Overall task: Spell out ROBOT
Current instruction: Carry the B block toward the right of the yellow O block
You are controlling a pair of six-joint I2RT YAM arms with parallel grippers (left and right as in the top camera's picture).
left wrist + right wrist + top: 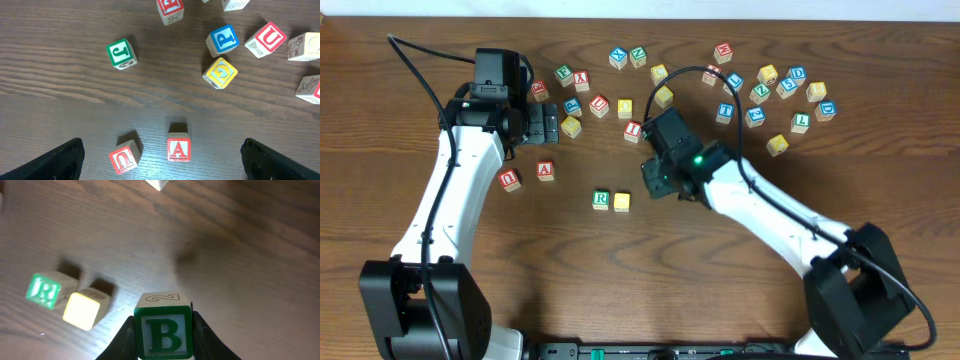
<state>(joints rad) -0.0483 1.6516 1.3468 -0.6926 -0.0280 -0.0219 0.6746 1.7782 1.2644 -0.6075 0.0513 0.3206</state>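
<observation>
One green B cube (pixel 164 332) is clamped in the right claw (pixel 657 181). Near it on the bench (pixel 620 290), two cubes sit side by side: green R (pixel 601 199) and plain yellow (pixel 622 201). The left claw (pixel 548 126) stands wide apart near two red-lettered cubes, U (pixel 123 159) and A (pixel 178 149).

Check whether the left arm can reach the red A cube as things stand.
Probably yes: the left hand hangs open close to the red A cube, with bare table between; the red U cube beside it stands apart.
</observation>
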